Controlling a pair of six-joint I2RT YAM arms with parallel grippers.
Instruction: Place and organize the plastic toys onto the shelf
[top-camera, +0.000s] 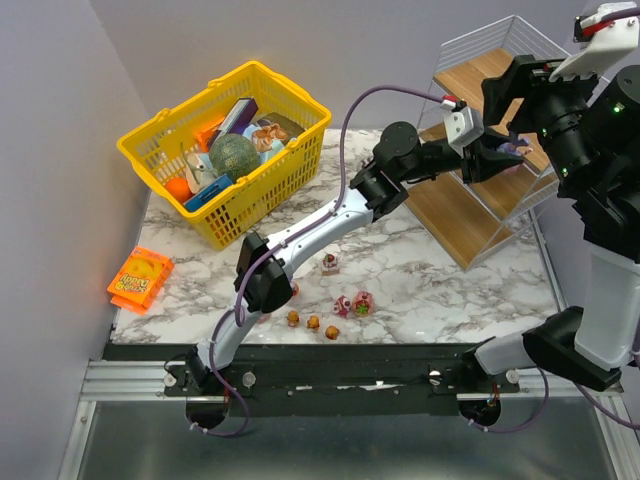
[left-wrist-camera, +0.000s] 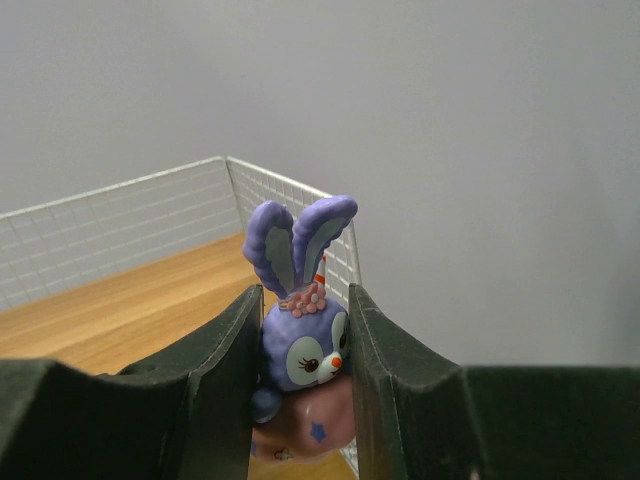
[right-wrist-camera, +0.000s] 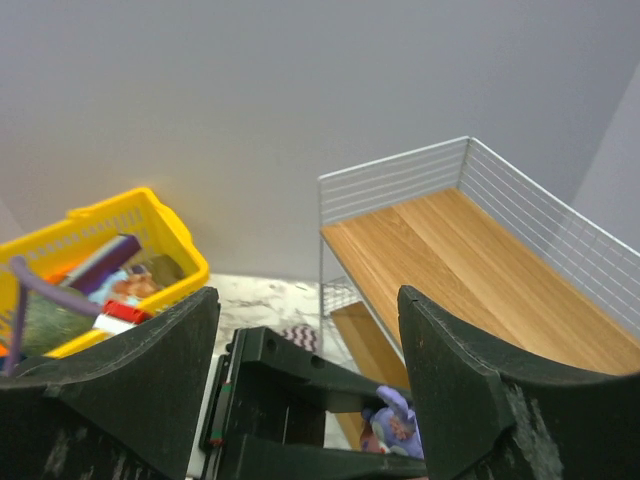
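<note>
Close to the front edge of the table, orange bears and pink toys sit on open marble, well apart from the yellow basket; farther right, the left gripper pinches a purple bunny upright at the shelf, near a wire rail corner, tier unclear; above it the right gripper hangs, fingers wide, holding nothing.

Plain grey walls behind a marble-patterned table
</note>
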